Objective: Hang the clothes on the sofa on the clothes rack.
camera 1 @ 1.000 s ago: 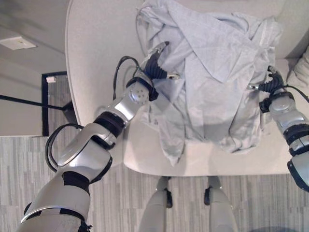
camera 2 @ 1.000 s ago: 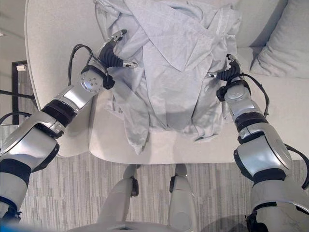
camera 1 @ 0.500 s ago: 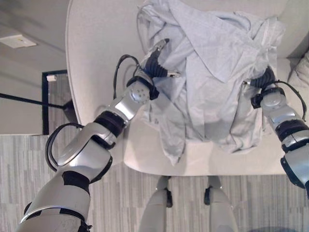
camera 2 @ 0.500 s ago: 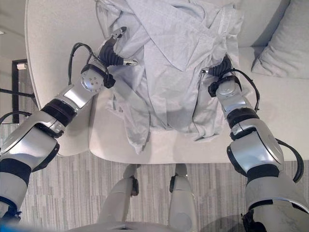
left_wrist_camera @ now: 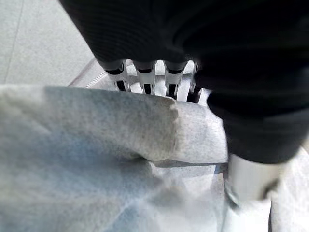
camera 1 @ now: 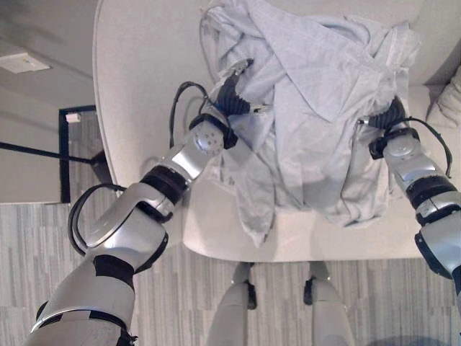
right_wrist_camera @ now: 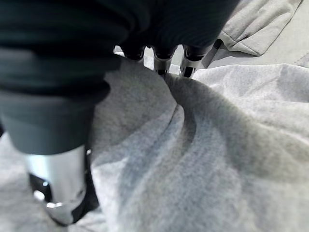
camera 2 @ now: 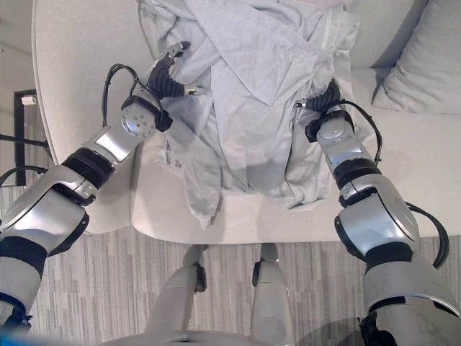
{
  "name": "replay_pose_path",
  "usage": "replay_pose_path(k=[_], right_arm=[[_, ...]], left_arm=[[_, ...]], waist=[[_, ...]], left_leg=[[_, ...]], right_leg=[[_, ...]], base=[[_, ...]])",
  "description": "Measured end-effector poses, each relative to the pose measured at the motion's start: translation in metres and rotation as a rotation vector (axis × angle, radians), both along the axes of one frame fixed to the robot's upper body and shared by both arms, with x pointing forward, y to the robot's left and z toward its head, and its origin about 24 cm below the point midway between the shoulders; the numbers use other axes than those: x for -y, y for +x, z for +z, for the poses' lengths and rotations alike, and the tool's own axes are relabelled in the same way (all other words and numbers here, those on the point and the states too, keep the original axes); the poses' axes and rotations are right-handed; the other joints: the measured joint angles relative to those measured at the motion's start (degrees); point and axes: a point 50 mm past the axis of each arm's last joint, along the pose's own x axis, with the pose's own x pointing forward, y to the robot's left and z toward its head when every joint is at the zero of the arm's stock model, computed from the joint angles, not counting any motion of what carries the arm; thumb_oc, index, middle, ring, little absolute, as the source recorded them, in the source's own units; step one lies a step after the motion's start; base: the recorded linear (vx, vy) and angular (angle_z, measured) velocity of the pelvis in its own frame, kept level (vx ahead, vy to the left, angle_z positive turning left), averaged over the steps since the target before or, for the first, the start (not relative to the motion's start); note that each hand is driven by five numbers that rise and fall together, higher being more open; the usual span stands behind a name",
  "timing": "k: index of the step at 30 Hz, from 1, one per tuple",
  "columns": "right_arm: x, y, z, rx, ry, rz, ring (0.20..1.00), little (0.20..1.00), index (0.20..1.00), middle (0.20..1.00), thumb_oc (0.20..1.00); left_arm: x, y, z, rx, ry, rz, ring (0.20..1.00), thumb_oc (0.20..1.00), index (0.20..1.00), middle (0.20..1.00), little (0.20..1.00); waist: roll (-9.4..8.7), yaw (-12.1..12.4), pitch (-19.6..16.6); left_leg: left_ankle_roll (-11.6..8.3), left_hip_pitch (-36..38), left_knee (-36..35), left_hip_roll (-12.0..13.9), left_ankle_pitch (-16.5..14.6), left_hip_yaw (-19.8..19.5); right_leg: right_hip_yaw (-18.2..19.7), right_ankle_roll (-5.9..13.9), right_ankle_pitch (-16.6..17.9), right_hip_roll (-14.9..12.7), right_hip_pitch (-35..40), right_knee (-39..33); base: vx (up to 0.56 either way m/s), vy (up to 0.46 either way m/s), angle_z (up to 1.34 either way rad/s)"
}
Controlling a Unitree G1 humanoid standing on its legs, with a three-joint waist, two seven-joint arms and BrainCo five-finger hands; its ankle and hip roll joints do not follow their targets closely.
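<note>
Both hands meet the crumpled pale grey cotton garment lying on the light grey upholstered sofa: left hand at its left edge, right hand at its right, fingers buried in folds, spread wide open.

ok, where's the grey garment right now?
In the eye views the grey garment lies crumpled on the sofa seat, its lower edge lying just short of the front edge, with the left hand at its left side and the right hand at its right.
</note>
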Motion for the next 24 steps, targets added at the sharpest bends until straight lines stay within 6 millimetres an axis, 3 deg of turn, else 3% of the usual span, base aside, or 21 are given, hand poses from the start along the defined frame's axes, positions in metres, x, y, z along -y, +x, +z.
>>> replay_pose_path(k=[1, 2, 3, 4, 10, 21, 24], right_arm=[[0.0, 0.0, 0.0, 0.0, 0.0, 0.0, 1.0, 1.0, 1.0, 1.0, 1.0], [0.0, 0.0, 0.0, 0.0, 0.0, 0.001, 0.912, 0.912, 0.912, 0.912, 0.912], [-0.001, 0.0, 0.0, 0.001, 0.0, 0.002, 0.479, 0.479, 0.479, 0.479, 0.479], [-0.001, 0.0, 0.001, 0.003, 0.0, 0.006, 0.2, 0.2, 0.2, 0.2, 0.2], [-0.018, 0.0, 0.018, 0.093, 0.029, 0.075, 0.2, 0.2, 0.2, 0.2, 0.2], [-0.065, -0.017, 0.042, 0.371, 0.146, 0.214, 0.2, 0.2, 0.2, 0.2, 0.2], [-0.084, -0.029, 0.049, 0.492, 0.016, 0.208, 0.2, 0.2, 0.2, 0.2, 0.2]], left_arm=[[0.0, 0.0, 0.0, 0.001, 0.0, 0.0, 0.2, 0.2, 0.2, 0.2, 0.2], [0.0, 0.0, 0.0, 0.001, 0.001, -0.001, 0.2, 0.2, 0.2, 0.2, 0.2], [0.001, 0.0, 0.001, 0.002, 0.003, -0.001, 0.2, 0.2, 0.2, 0.2, 0.2], [0.001, 0.0, 0.001, 0.002, 0.013, -0.001, 0.2, 0.2, 0.2, 0.2, 0.2], [0.001, 0.002, 0.004, 0.004, 0.049, 0.013, 0.2, 0.2, 0.2, 0.2, 0.2], [-0.004, 0.002, 0.014, 0.057, -0.017, 0.075, 0.2, 0.2, 0.2, 0.2, 0.2], [-0.003, 0.001, 0.018, 0.114, -0.076, 0.123, 0.2, 0.2, 0.2, 0.2, 0.2]], waist=[[0.0, 0.0, 0.0], [0.0, 0.0, 0.0], [0.0, -0.1, 0.0], [0.0, -0.1, 0.0], [0.0, -1.6, 0.0], [-0.01, -1.5, 0.0], [-0.06, -1.6, 0.0]], left_leg=[[0.0, 0.0, 0.0, 0.0, 0.0, 0.0], [0.0, 0.0, 0.0, 0.0, 0.0, 0.0], [0.0, 0.0, 0.0, 0.0, 0.0, 0.0], [0.0, 0.0, 0.0, 0.0, 0.0, 0.0], [0.0, -0.2, 0.0, 0.1, 0.0, 0.2], [0.0, 0.1, 0.5, 0.2, 0.0, 0.2], [0.0, 1.8, 0.4, 0.2, 0.0, 0.2]], right_leg=[[0.0, 0.0, 0.0, 0.0, 0.0, 0.0], [0.0, 0.0, 0.0, 0.0, 0.0, 0.0], [0.0, 0.0, 0.0, 0.0, 0.0, 0.0], [0.0, 0.0, 0.0, 0.0, -0.1, 0.0], [0.2, 0.02, 0.0, 0.1, -0.3, 0.0], [0.3, -0.13, 0.3, 0.2, 0.2, 0.0], [0.2, -0.13, 0.3, 0.2, 2.0, 0.0]], base=[[0.0, 0.0, 0.0], [0.0, 0.0, 0.0], [0.0, 0.0, 0.0], [0.0, 0.0, 0.0], [0.0, 0.0, 0.0], [0.0, -0.004, 0.0], [0.04, -0.004, 0.01]])
